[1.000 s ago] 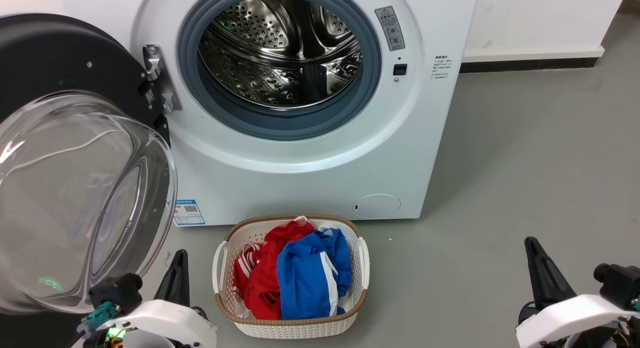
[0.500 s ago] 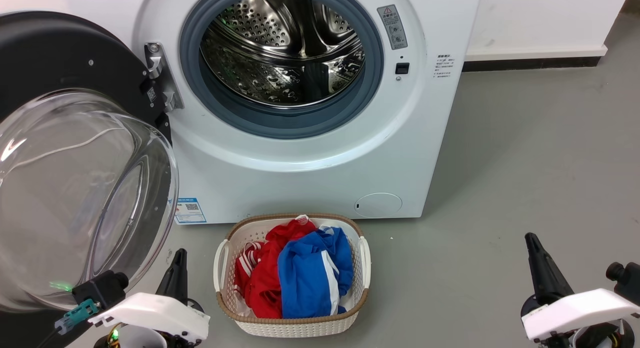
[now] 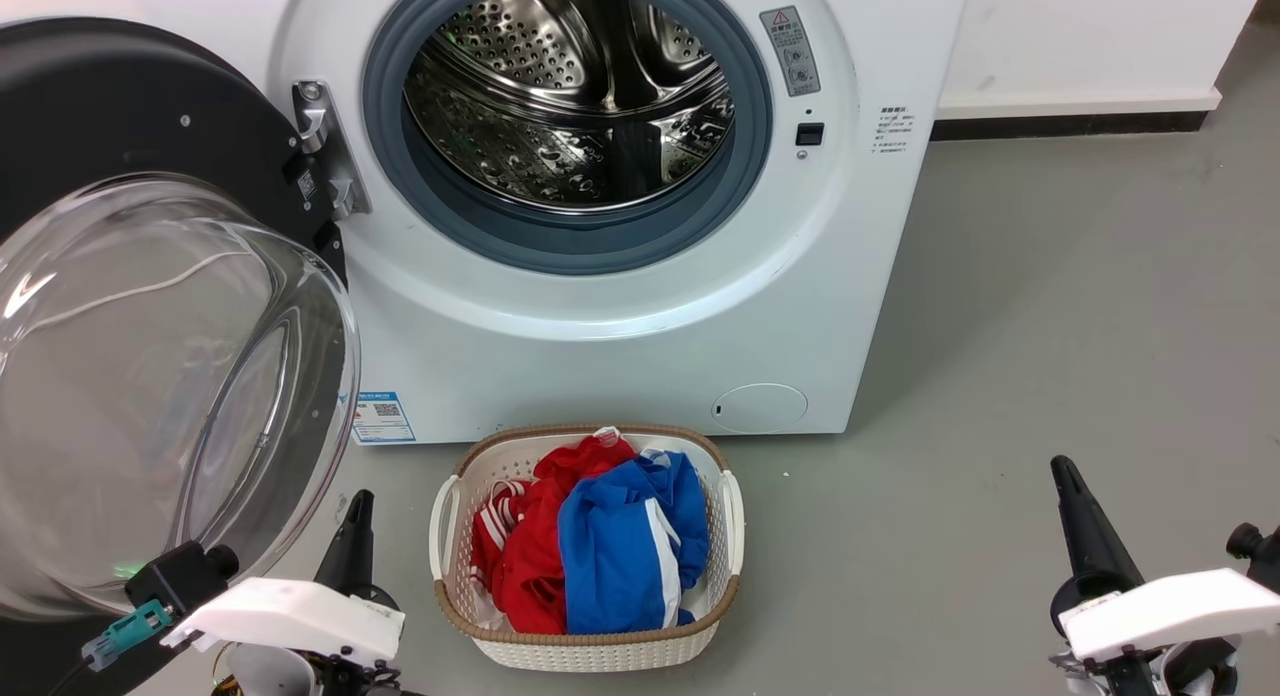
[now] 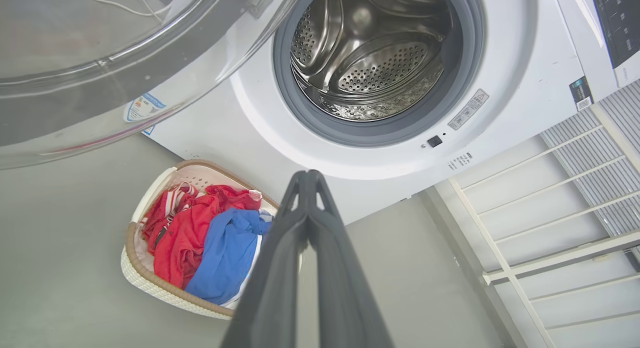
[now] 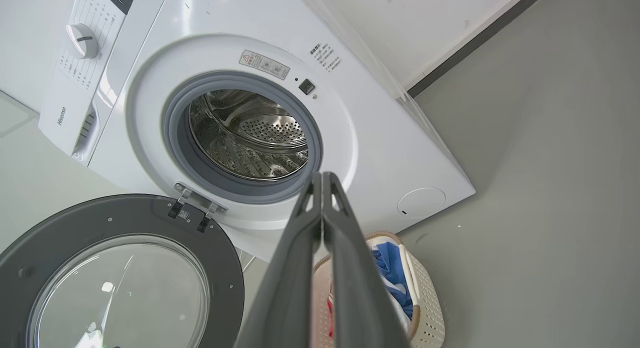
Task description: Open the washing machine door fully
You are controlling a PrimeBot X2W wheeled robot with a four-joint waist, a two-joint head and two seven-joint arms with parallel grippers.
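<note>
Steel, rubber and glass fill the upper half of the head view. The washing machine (image 3: 620,346) is a white, smooth-skinned box. Its perforated, mirror-bright drum (image 3: 570,86) is ringed by a matte grey gasket (image 3: 560,246). A blue label (image 3: 383,418) and a round cap (image 3: 760,408) sit low on its front.

The washing machine door (image 3: 100,106) hangs from a metal hinge (image 3: 325,151) at the left of the opening. It is swung well away from the machine and takes up the left edge of the frame. It is a glossy black disc, with a bulging clear bowl (image 3: 150,376) facing the camera.

On the grey floor (image 3: 1000,326) just in front of the machine stands a white woven basket (image 3: 590,658) with a brown rim. It holds crumpled red cloth (image 3: 520,566) and blue cloth (image 3: 620,546).

The left claw (image 3: 360,496) is at the lower left, near the bowl's edge. The right claw (image 3: 1062,464) is at the lower right, well apart from everything. In the wrist views each has its two long dark fingers pressed together at the tips, with nothing between them.

Against a second ago the whole head view has shifted slightly, so the camera has moved. The door's angle to the machine looks the same, and the basket has not moved relative to the machine
</note>
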